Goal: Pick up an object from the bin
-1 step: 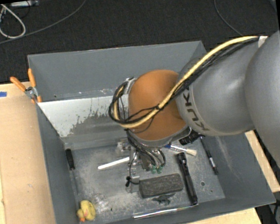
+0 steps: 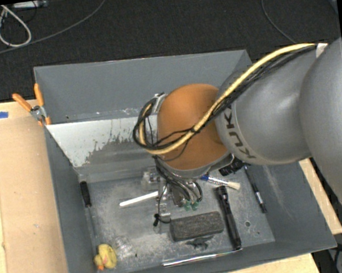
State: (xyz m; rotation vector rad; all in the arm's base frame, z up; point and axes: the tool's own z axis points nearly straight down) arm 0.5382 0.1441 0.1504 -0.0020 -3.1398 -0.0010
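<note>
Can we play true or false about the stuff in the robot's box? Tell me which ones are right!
1. A yellow duck sits in the bin's lower left corner, as the view shows it. True.
2. The gripper is right over the duck. False: it is near the bin's middle, well apart from the duck.
3. A dark grey block lies just below the gripper in the view. True.
4. The white stick lies to the view's right of the gripper. False: it lies to the view's left.
5. A black flashlight lies beside the grey block, on the view's right of it. True.
</note>
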